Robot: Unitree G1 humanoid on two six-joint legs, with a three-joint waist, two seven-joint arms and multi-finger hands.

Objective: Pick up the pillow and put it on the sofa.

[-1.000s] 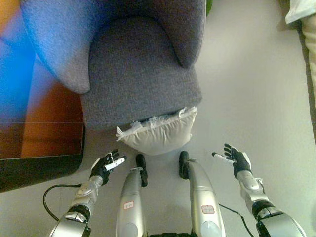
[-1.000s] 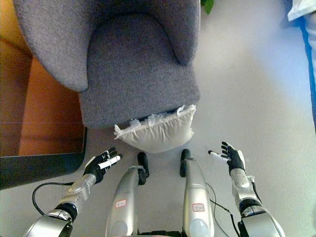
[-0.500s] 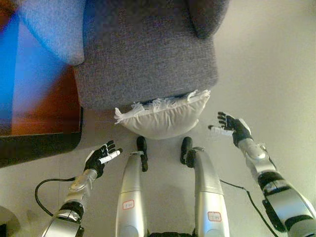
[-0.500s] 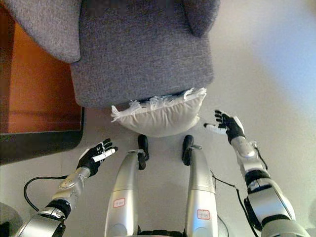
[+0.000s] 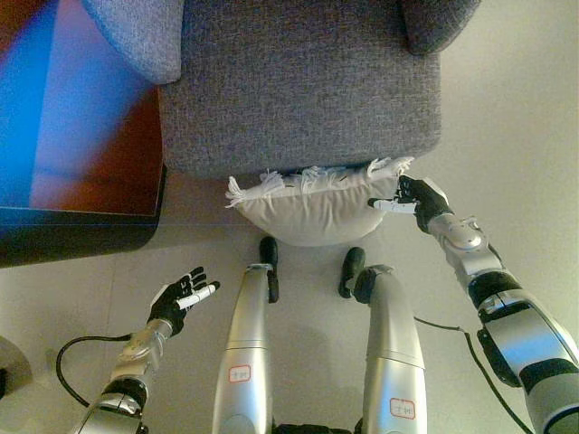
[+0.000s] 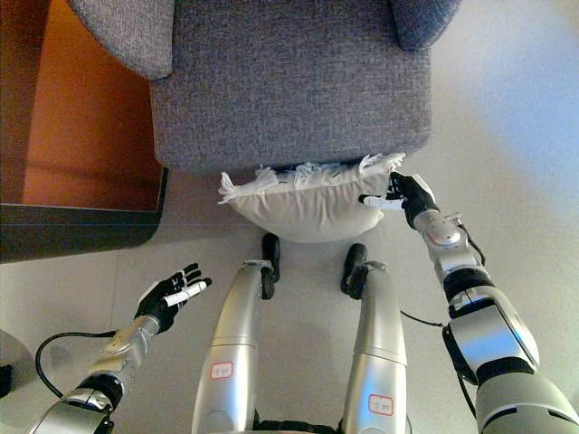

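A: Status?

B: Pillow [image 5: 312,206] is on the floor, leaning against the sofa [image 5: 298,86] front, fringe edge up. My right hand [image 5: 416,200] has closed the gap in the last second: it was well out to the side, now it's at the pillow's right corner, fingers spread and touching the cloth, not clamped.

A: Left?

B: My left hand [image 5: 179,298] is low on the left, relaxed and open, well apart from the pillow, and further off than before.

A: Meaning?

B: Reach done on one side, I'd say. No grasp yet, so the lift hasn't begun.
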